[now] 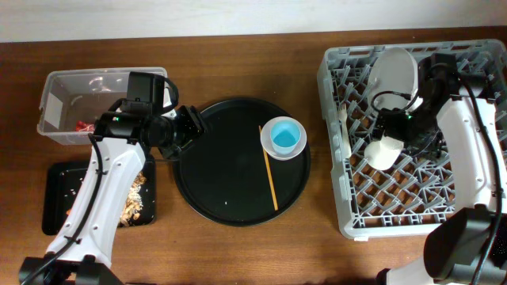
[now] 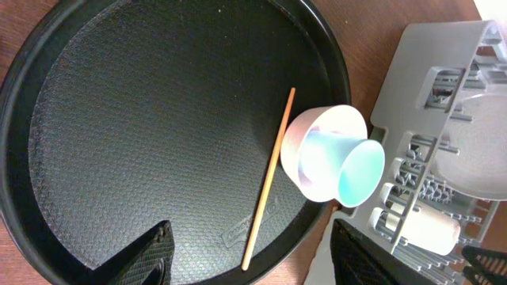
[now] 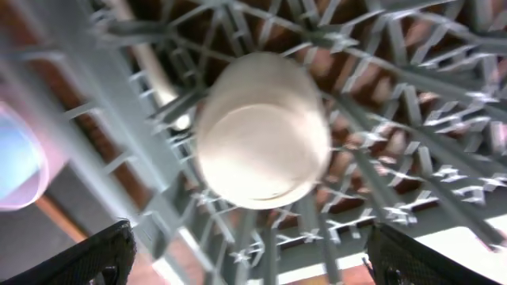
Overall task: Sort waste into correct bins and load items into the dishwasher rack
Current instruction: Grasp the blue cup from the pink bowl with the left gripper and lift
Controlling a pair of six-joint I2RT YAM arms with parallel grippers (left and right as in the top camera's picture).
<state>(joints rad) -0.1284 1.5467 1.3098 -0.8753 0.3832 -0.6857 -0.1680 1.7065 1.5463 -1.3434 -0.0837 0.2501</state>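
My left gripper (image 1: 188, 131) hangs over the left rim of the round black tray (image 1: 207, 207) with its fingers apart and nothing between them. The thin wooden stick (image 1: 268, 168) lies flat on that tray, to the right of this gripper in the overhead view. Its long axis runs almost top to bottom of the frame, with the lower end leaning slightly right.

In the left wrist view the stick (image 2: 269, 178) slants from upper right to lower left. Its lower end points back toward the gap between my fingers, so I judge I would not have to turn the wrist to close across it, not along it.

Just right of the stick's upper end sits the pale bowl (image 1: 264, 141) with the small light-blue cup (image 1: 284, 138) nested inside. They are close beside the stick, and I cannot tell whether they touch it. In the wrist view the cup (image 2: 352, 166) tilts, its mouth facing lower right.

My right gripper (image 1: 392, 134) is over the grey rack (image 1: 337, 190), well to the right, so the left arm is the nearer one for the stick. Its fingers are spread wide at the bottom corners of the right wrist view, clamped on nothing. The small white cup (image 3: 261, 131) sits among the pegs ahead of them, its rounded end toward the camera. The round whitish plate (image 1: 396, 73) stands in the rack's upper part.
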